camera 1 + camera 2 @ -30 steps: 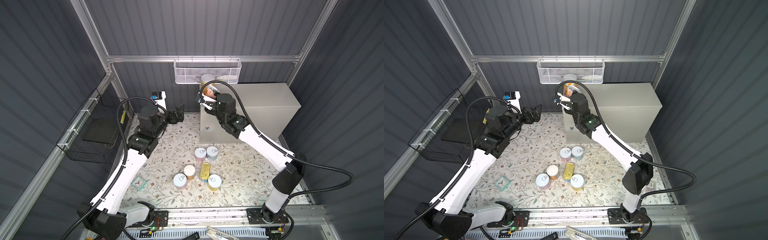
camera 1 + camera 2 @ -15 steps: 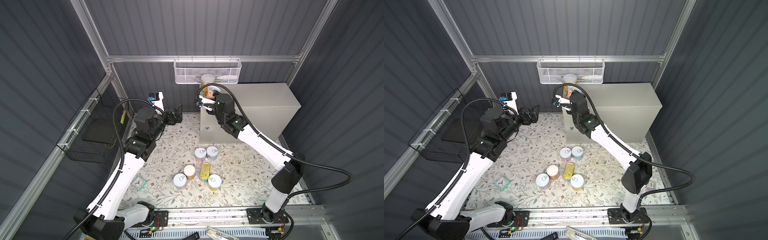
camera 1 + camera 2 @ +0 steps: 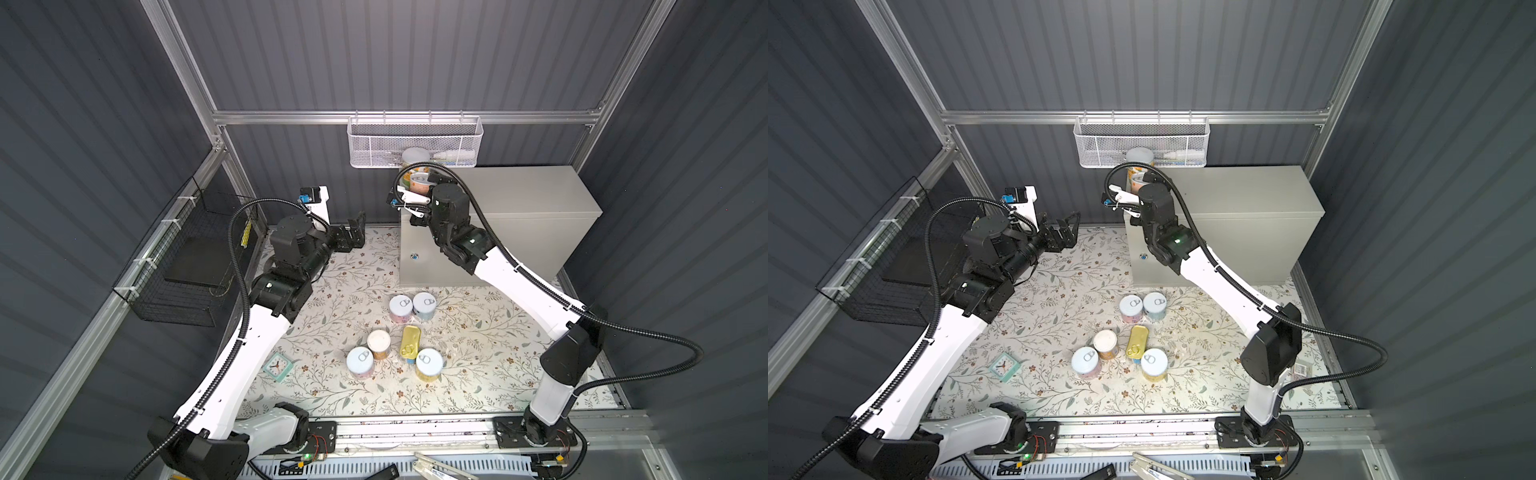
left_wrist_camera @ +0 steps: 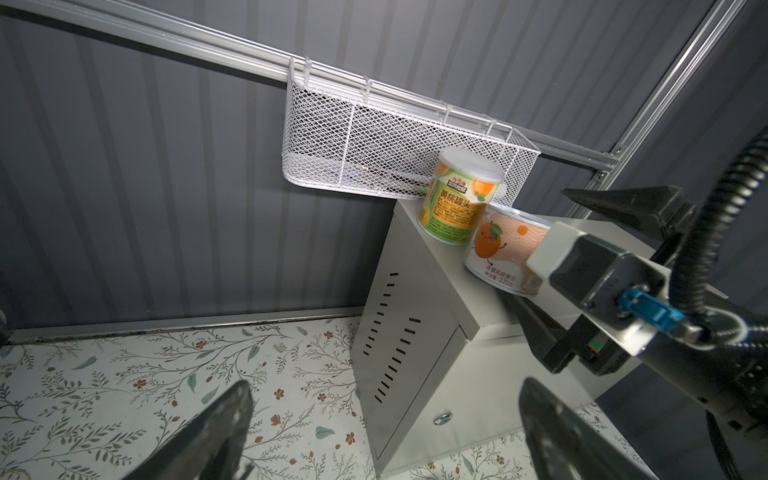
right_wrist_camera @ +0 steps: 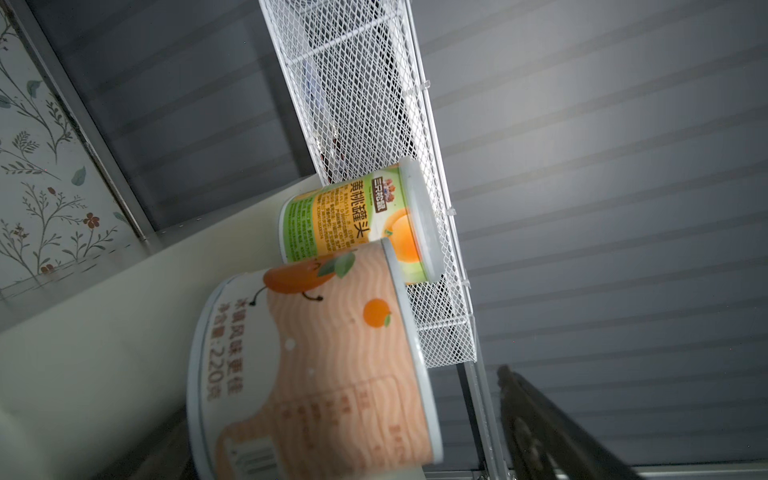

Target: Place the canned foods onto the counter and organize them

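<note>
Left pincer (image 3: 356,232) open, right pincer (image 3: 423,195) open round the pink tin (image 4: 498,245) by the counter (image 4: 436,266) edge; a sloppy retreat could knock it off.

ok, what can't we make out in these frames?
- White mesh basket: contents only vague shapes through the mesh, every view.
- Peach-label can on the counter: mostly covered by the right arm's wrist in both top views.
- Whether it touches the green-label can: they overlap in both wrist views.
- Six unplaced tins: labels too small, top views.
- Black wire basket: dark flat item inside, unidentifiable.
</note>
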`<control>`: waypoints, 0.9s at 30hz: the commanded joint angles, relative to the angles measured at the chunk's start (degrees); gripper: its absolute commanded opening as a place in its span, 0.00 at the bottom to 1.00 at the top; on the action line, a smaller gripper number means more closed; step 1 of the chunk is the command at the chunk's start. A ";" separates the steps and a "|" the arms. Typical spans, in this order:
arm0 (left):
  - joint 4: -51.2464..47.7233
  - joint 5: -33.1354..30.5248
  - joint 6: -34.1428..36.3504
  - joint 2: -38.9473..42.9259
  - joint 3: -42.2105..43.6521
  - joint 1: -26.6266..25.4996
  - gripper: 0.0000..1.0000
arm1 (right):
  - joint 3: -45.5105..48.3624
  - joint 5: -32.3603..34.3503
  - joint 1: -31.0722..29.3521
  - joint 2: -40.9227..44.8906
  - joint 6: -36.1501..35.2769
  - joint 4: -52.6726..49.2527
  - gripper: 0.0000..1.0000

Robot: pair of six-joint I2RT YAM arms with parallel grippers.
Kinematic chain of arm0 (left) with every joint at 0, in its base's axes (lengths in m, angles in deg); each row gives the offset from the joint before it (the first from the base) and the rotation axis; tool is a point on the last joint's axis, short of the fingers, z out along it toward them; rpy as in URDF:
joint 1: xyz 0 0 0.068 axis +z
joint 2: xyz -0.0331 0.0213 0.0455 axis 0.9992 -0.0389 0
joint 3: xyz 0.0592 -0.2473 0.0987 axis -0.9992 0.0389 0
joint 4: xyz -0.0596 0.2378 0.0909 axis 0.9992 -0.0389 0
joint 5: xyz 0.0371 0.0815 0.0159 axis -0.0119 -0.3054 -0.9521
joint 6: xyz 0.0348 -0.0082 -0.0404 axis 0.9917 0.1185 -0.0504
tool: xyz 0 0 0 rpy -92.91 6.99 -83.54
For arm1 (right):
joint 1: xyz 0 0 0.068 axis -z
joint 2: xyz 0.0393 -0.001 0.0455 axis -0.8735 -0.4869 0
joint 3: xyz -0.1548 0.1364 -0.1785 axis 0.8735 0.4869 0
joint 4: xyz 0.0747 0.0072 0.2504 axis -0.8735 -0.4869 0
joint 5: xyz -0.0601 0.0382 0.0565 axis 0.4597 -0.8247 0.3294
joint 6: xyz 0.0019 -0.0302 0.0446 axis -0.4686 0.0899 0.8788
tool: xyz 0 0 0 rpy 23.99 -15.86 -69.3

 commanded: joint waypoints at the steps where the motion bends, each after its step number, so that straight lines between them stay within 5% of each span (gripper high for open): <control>1: -0.50 0.28 1.04 -0.46 -0.89 0.28 1.00 | -0.40 0.63 0.02 1.12 0.53 -0.37 0.99; 7: -0.63 1.16 0.80 -1.60 -1.70 0.23 1.00 | -1.69 -3.96 0.59 3.88 5.15 -8.11 0.99; 11: -0.39 1.50 0.78 -2.10 -2.26 0.24 1.00 | -9.18 -10.01 2.69 3.79 13.49 -21.34 0.99; 18: 0.45 3.29 -0.42 -4.98 -3.34 0.24 1.00 | -19.83 -14.62 4.24 0.01 17.55 -32.26 0.99; 27: 3.48 8.26 -3.26 -10.68 -7.14 0.24 1.00 | -16.46 -14.28 4.74 -0.33 17.89 -30.24 0.99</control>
